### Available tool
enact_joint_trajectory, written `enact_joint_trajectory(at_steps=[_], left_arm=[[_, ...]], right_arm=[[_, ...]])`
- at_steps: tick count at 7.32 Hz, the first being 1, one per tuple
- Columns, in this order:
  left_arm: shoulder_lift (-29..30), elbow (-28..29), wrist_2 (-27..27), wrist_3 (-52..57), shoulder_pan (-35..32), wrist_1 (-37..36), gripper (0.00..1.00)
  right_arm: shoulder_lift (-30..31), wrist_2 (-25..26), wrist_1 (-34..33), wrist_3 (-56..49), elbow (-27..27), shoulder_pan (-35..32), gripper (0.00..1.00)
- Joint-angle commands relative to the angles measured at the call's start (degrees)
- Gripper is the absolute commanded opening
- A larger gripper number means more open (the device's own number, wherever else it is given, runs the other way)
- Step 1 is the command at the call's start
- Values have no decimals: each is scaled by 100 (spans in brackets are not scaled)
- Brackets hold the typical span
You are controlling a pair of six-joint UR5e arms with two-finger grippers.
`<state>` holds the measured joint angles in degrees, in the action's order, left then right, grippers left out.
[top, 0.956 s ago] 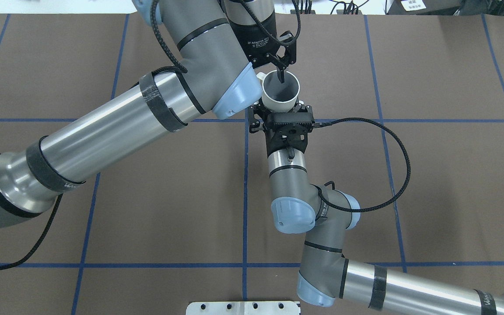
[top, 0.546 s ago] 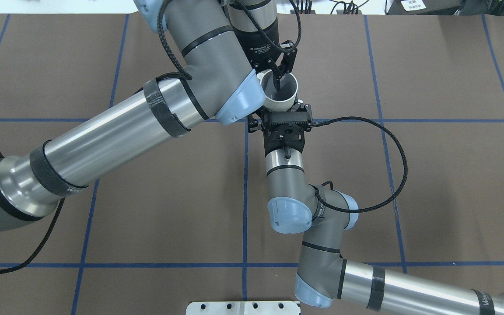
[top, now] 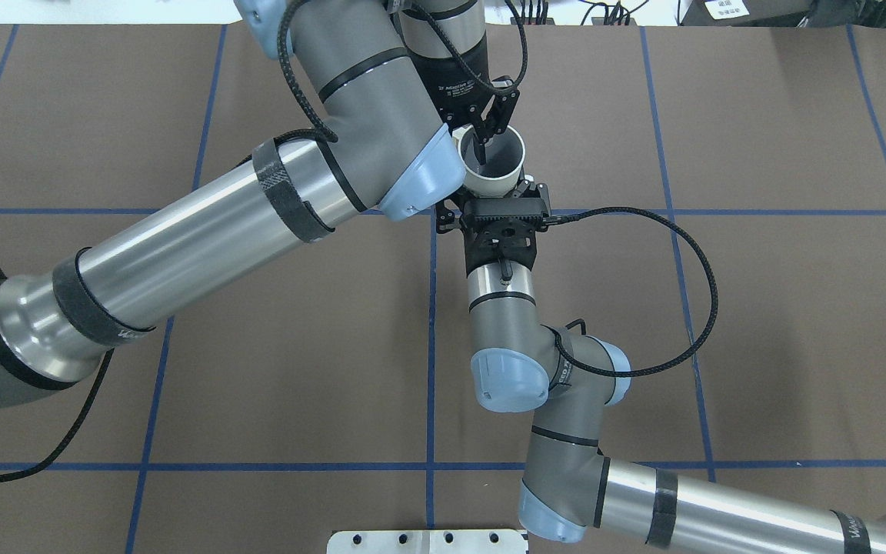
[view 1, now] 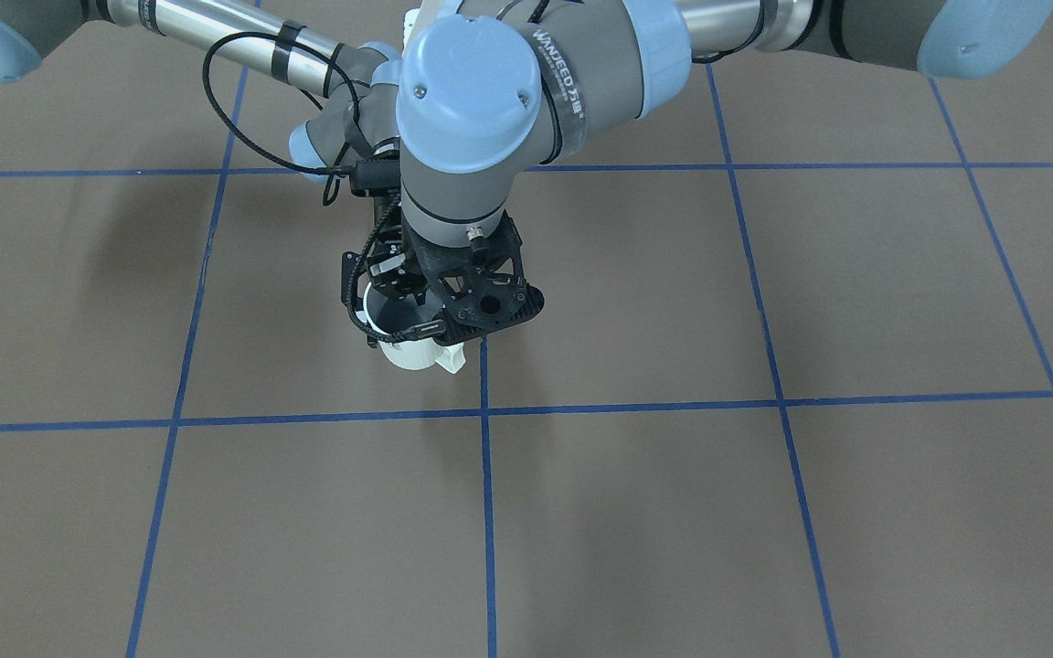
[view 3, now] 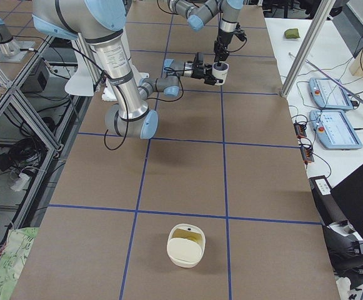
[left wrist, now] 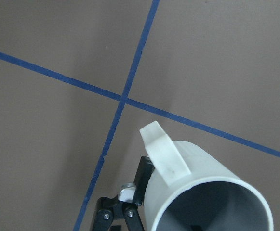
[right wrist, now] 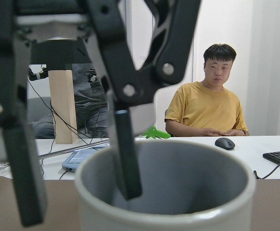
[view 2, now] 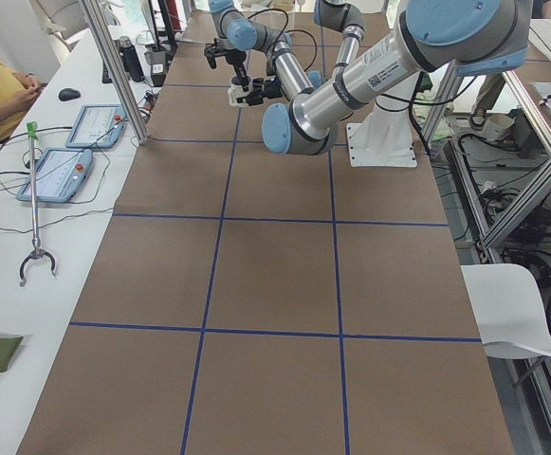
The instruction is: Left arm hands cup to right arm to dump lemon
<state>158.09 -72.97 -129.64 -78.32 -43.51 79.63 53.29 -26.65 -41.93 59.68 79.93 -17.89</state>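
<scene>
The off-white cup (top: 501, 181) hangs upright in mid-air between the two grippers; it also shows in the front view (view 1: 412, 355) and the left wrist view (left wrist: 197, 163). Its inside is grey, and no lemon shows in it. My left gripper (top: 472, 142) comes down from above and looks open. One finger (right wrist: 126, 154) hangs inside the cup (right wrist: 168, 211), the other outside the rim, both clear of the wall. My right gripper (top: 497, 194) reaches in level from the near side and is shut on the cup's body. One of its fingers (left wrist: 140, 180) lies against the cup's side.
A white container (view 3: 186, 245) with a yellowish inside stands on the mat toward the table's right end. A metal plate (top: 428, 541) sits at the near edge. An operator (right wrist: 214, 103) and tablets (view 3: 331, 94) are at the side bench beyond the far edge.
My left gripper closed partway. Its inner finger moved toward the cup's left rim. The cup and my right gripper barely moved.
</scene>
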Motion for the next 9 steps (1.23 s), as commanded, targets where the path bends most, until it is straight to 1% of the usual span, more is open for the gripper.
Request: enact_joint_trajectory(at_steps=[1, 4, 6, 7, 8, 9], left_arm=[[2, -7, 0, 1, 0, 0, 38], [2, -15, 0, 1, 0, 0, 38], [11, -24, 0, -8, 0, -9, 31], [11, -33, 0, -17, 0, -35, 23], [20, -42, 0, -34, -9, -87, 0], [11, -42, 0, -34, -9, -88, 0]], right_arm=[[-2, 2, 0, 0, -4, -4, 35], [-2, 2, 9, 0, 5, -4, 35], [-2, 2, 9, -9, 5, -4, 35], [-11, 2, 18, -9, 5, -4, 35], [-11, 2, 27, -9, 13, -4, 37], [-11, -7, 44, -18, 22, -4, 56]])
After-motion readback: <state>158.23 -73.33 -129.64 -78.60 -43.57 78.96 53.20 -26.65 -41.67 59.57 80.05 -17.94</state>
